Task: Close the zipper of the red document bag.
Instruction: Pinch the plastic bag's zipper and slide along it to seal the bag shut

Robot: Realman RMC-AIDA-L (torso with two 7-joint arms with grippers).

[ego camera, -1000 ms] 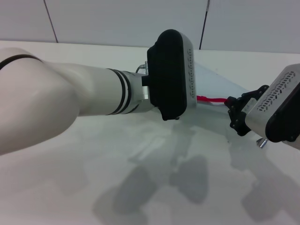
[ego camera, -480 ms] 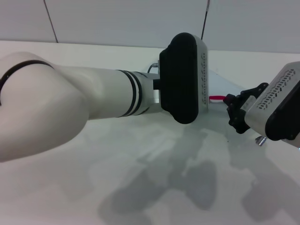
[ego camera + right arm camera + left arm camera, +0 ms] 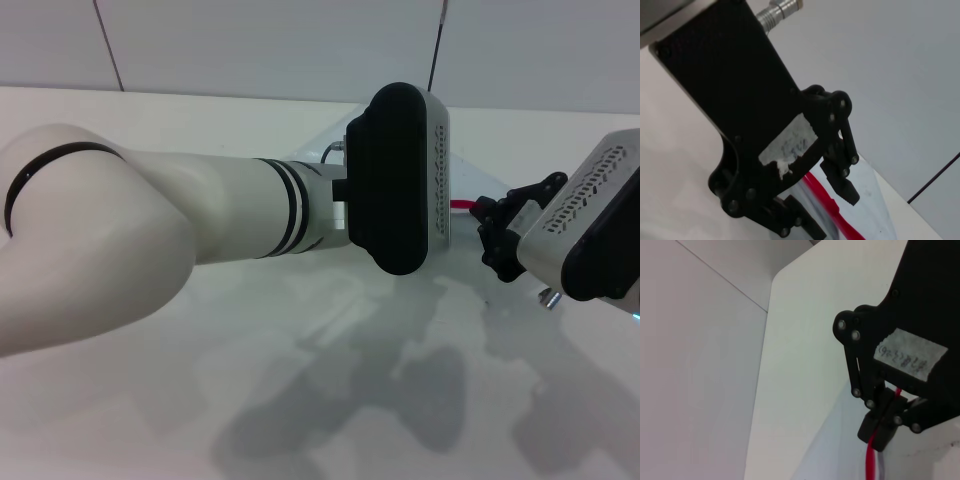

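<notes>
A white tabletop (image 3: 200, 400) stands before a pale panelled wall (image 3: 250, 40). The left arm reaches across from the left, and its big black wrist block hides most of the work from the head view. Past it, toward the far right of the tabletop, lies the bag (image 3: 462, 175), a flat translucent pouch of which only a pale corner shows. A short bit of its red zipper (image 3: 461, 205) peeks out between the left wrist block and the right gripper (image 3: 487, 228). That right gripper, black, comes in from the right at the zipper's end; the left wrist view shows its fingers (image 3: 880, 432) pressed together on the red strip, which runs out below them. The left gripper (image 3: 827, 202) is seen only from the right wrist camera: its two black fingers stand apart, one on either side of the red zipper edge, low over the pouch. Whether they touch the strip cannot be told. Grey arm shadows fall on the near tabletop.
</notes>
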